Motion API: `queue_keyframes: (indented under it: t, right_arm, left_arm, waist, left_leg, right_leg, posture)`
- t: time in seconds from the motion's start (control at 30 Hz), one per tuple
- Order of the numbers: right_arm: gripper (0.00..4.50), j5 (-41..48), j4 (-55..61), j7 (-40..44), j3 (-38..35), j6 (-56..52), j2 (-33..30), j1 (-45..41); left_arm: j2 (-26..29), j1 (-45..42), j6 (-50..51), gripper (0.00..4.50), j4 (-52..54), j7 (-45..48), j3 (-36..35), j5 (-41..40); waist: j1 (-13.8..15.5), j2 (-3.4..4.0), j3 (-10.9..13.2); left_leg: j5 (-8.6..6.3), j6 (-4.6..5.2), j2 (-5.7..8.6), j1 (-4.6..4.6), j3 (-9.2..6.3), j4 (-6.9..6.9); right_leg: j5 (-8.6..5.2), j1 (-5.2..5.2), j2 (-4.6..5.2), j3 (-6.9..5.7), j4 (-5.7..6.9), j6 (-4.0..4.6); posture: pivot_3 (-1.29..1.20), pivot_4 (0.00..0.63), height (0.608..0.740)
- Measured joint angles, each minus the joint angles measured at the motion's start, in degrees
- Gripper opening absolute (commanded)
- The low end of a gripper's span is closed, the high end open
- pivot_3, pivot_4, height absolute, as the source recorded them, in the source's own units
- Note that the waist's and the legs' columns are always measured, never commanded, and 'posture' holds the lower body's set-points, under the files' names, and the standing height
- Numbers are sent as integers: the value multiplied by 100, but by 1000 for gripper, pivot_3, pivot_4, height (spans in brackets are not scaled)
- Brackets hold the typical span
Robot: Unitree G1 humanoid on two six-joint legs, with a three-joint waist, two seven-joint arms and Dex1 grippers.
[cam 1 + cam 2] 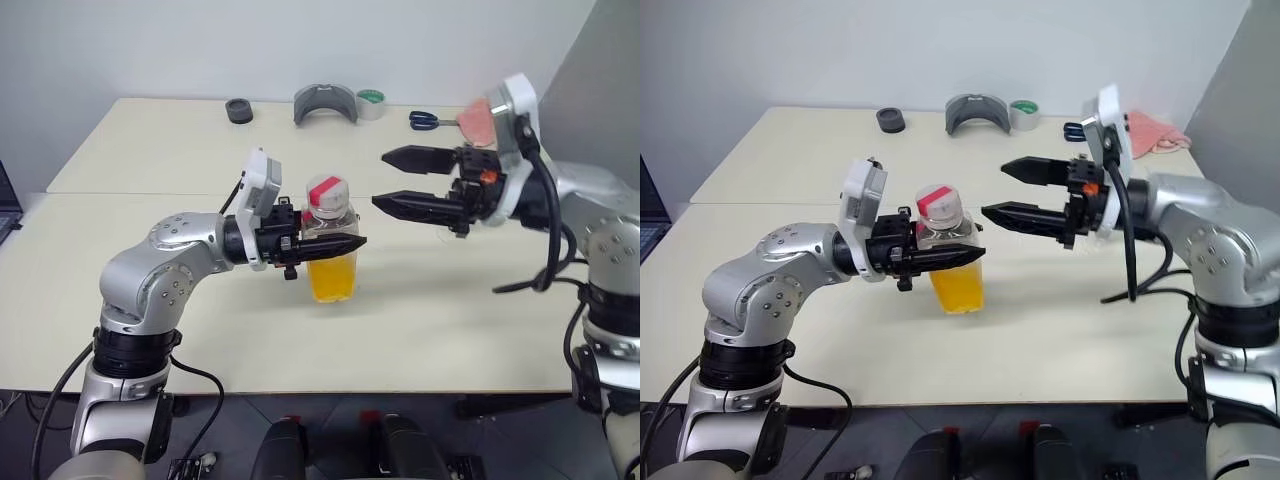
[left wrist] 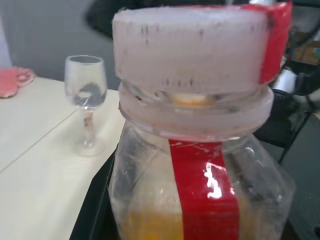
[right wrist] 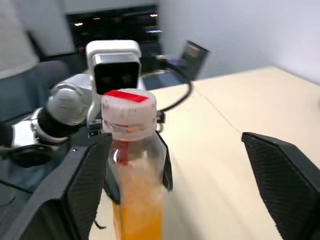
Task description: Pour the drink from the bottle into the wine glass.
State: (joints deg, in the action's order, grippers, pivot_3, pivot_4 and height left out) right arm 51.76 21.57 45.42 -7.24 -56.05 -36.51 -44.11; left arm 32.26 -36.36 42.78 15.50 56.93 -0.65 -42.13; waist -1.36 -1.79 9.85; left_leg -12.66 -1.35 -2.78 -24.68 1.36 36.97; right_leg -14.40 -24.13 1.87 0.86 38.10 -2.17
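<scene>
While the left gripper, at centre-left of the head frame, is clamped across the upper body of the bottle, the bottle is upright, its long axis vertical, with the cap on top and the drink filling only its lower part. Whether its base rests on the table or hangs above it cannot be judged from these angles. To the right, at centre-right of the frame, the right gripper points level toward the bottle with its jaws spread wide and holding nothing; the cap lies just beyond the fingertips and slightly below them, near but apart. This arm is therefore the one placed to take the cap, which must come off before pouring. The wine glass appears at left of the left wrist view, upright on the table; in the head views it probably stands behind the right gripper, where only a faint clear shape can be made out.
</scene>
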Motion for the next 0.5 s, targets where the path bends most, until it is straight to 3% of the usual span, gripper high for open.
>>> queue_keyframes:
  t: [0.27, 0.5]
  right_arm:
    - [4435, 481, 1571, -2427, -269, -358, 753, 452]
    - [4435, 567, 1647, -3172, -260, -356, 852, 511]
  left_arm:
    - [-346, -333, -676, 1772, -720, -206, 150, 636]
    - [-394, -350, -812, 1772, -879, -116, 243, 721]
  waist:
    - [-24, 0, 0]
    - [-22, 0, 0]
  left_leg:
    - [0, 0, 0, 1, -1, 0]
    - [0, 0, 1, -1, 1, 0]
  right_leg:
    - [0, 0, -4, 3, 0, 0]
    - [0, 0, -3, 5, -2, 0]
  posture:
    - [0, 150, 740]
    - [0, 150, 740]
